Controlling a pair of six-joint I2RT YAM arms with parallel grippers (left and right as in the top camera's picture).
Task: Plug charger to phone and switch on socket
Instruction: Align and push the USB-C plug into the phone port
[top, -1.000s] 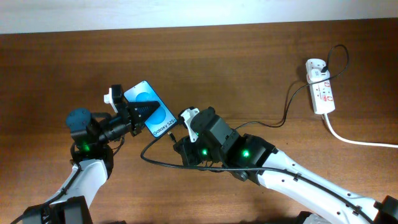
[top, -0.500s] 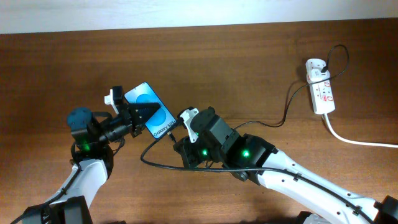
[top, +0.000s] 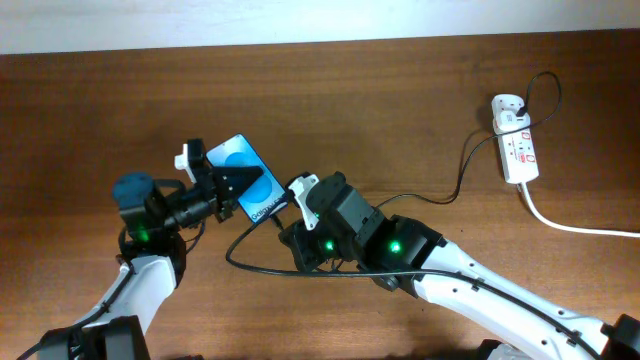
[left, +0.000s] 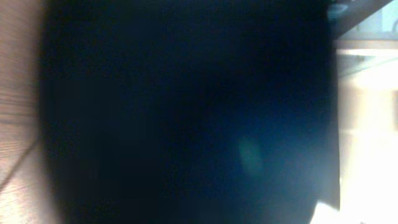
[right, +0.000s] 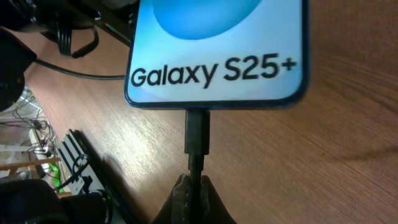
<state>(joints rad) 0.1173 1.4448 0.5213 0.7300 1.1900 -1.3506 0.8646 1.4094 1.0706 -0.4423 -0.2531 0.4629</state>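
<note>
Blue-screened phone (right: 217, 50), clamped mid-left by the left gripper (top: 225, 180); right gripper (right: 194, 199) pinches the charger (right: 196, 167) just below it, connector (right: 197, 130) in line with the phone's length, tip meeting its bottom edge.

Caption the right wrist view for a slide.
Right gripper pinching the charger, connector tip at the bottom edge of the Galaxy S25+ phone.

Dark wooden desk (top: 400, 110) under soft, even light.
Its brown grain fills the overhead frame; a pale strip (top: 320, 18) runs along the top edge.
</note>
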